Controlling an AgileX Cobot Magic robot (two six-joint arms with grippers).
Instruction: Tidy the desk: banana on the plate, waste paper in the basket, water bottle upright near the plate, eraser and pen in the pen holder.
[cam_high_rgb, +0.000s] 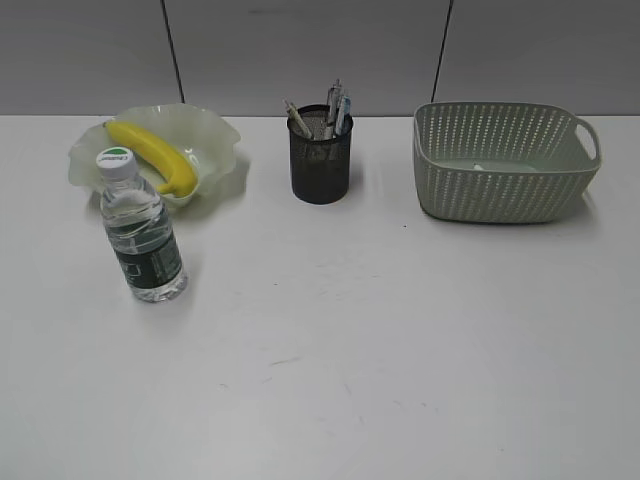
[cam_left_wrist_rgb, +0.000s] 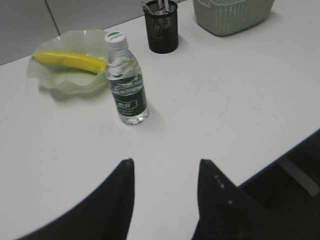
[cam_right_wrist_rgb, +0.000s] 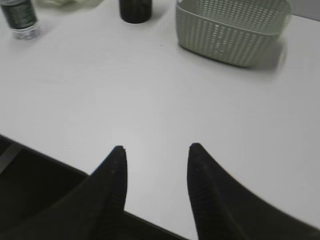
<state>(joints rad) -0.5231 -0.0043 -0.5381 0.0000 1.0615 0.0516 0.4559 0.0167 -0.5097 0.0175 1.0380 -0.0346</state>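
Note:
The yellow banana (cam_high_rgb: 155, 153) lies in the wavy pale green plate (cam_high_rgb: 215, 130) at the back left. Just in front of the plate the water bottle (cam_high_rgb: 141, 228) stands upright on the white desk (cam_high_rgb: 380, 330). The black mesh pen holder (cam_high_rgb: 320, 160) holds several pens (cam_high_rgb: 338, 105); no eraser shows. A sliver of white, perhaps the waste paper (cam_high_rgb: 478, 166), lies in the green basket (cam_high_rgb: 500, 175). My left gripper (cam_left_wrist_rgb: 166, 162) is open over bare desk, well short of the bottle (cam_left_wrist_rgb: 127, 80). My right gripper (cam_right_wrist_rgb: 156, 148) is open at the desk's front edge, empty. Neither arm shows in the exterior view.
A grey panelled wall runs behind the desk. The desk's front edge and the dark drop below it show at the right of the left wrist view and the lower left of the right wrist view.

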